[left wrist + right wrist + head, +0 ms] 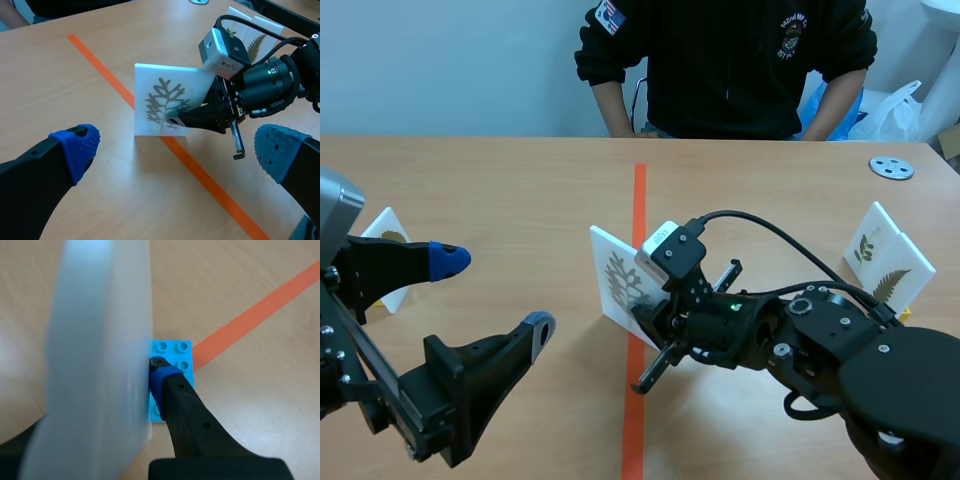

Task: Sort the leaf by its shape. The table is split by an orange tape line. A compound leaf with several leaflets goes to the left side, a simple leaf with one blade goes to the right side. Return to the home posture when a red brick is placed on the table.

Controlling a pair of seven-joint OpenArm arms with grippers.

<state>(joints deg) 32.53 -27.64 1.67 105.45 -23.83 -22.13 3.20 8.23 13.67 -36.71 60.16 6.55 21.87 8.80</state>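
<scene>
1. Scene view: from the near edge, facing across the worktop (500, 180).
2. Left wrist view: near, angled down at the leaf card (150, 77).
3. Right wrist view: pressed close against that leaf card; tape line (260, 310) shared throughout.

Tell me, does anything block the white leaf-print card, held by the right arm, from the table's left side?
Nothing lies on the table beside the white leaf-print card. Farther left the open left gripper hangs, with another white card beyond it.

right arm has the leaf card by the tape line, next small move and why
Probably ease the leaf card further left: the right tool grips it, the leaf seems to have several leaflets, and it stands at the orange tape line.
</scene>
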